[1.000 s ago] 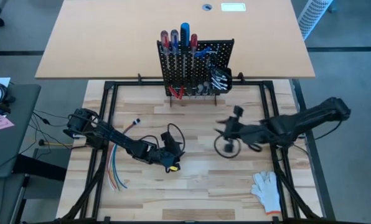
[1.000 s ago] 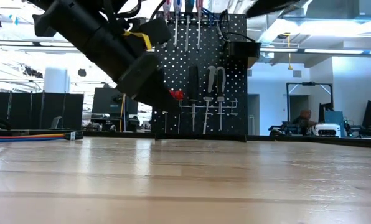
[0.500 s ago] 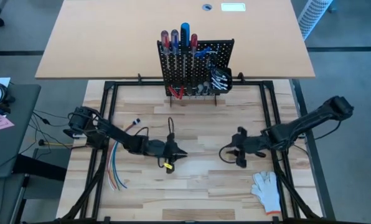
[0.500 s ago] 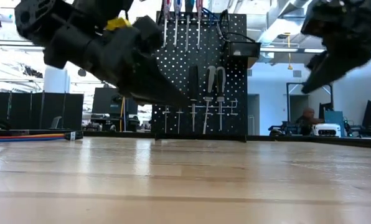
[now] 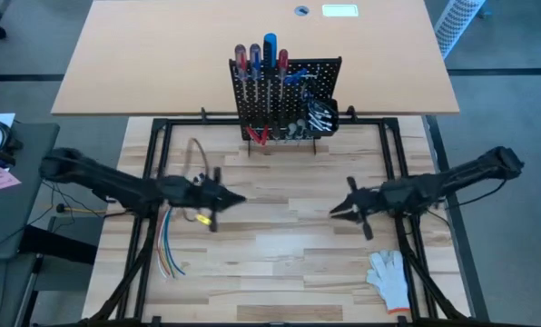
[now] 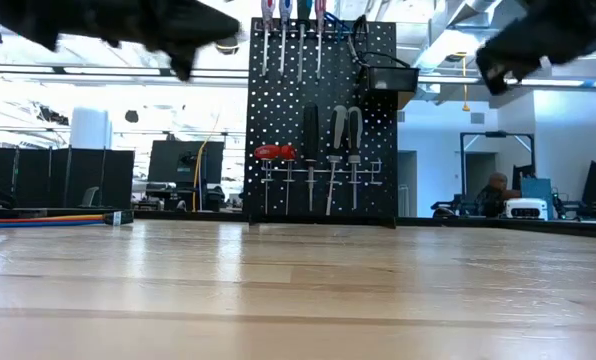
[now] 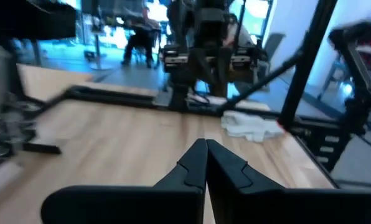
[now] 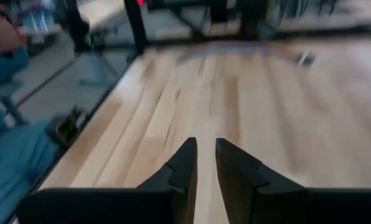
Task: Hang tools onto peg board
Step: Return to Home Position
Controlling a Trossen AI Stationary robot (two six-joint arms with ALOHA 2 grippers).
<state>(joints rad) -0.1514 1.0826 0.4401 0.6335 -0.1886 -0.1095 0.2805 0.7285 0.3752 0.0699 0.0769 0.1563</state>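
The peg board stands upright at the table's far edge. The tools hang on it: screwdrivers along its top, red-handled pliers and small metal tools lower down, and more in its black bin. My left gripper is shut and holds nothing. It points level toward the table's right, above the left half of the table. My right gripper faces it from the right half of the table. A narrow gap shows between its fingers, with nothing in it.
A white glove lies near the table's near right corner. A bundle of coloured wires lies at the left. Bare wooden table top stretches between the two grippers and the peg board.
My left gripper has shut, risen and drawn back toward the table's left and far edges, tipping up until it points level. My right gripper has sunk and drawn back toward the table's right edge, also turning toward level. No tool has moved.
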